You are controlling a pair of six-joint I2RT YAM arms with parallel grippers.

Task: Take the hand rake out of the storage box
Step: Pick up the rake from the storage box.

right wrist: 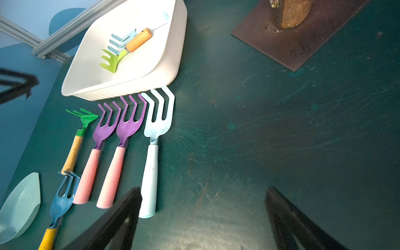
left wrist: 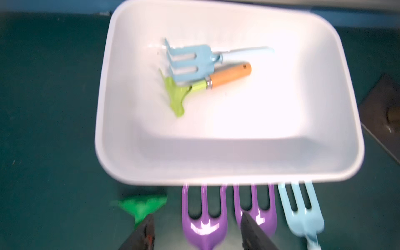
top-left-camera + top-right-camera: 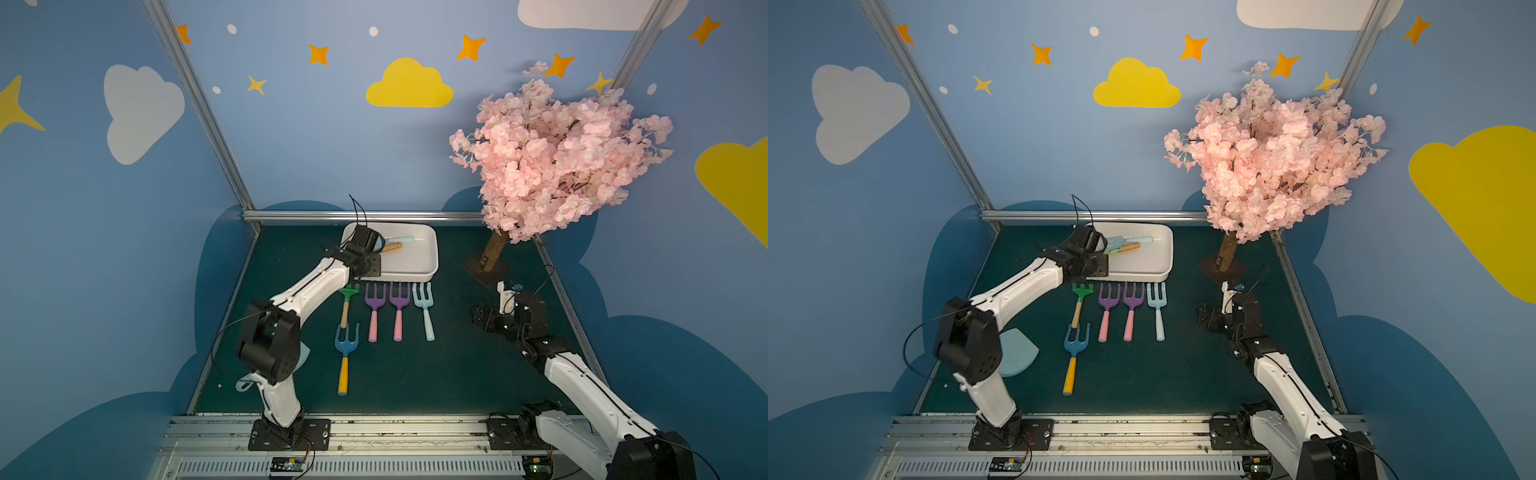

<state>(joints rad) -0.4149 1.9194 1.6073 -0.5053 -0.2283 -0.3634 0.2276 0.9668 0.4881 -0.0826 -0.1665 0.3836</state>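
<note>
hand rake (image 2: 201, 86) along storage box (image 2: 216, 160), tines leftward

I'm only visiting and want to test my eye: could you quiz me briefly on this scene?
1. How many tools lie inside the storage box?
2. True or false: the two purple forks lie outside the box.
3. The right pincer is: A) gripping a rake, B) open and empty, C) reaching inside the box.

Key
1. Two: a light blue rake and a lime green rake.
2. True.
3. B.
</note>
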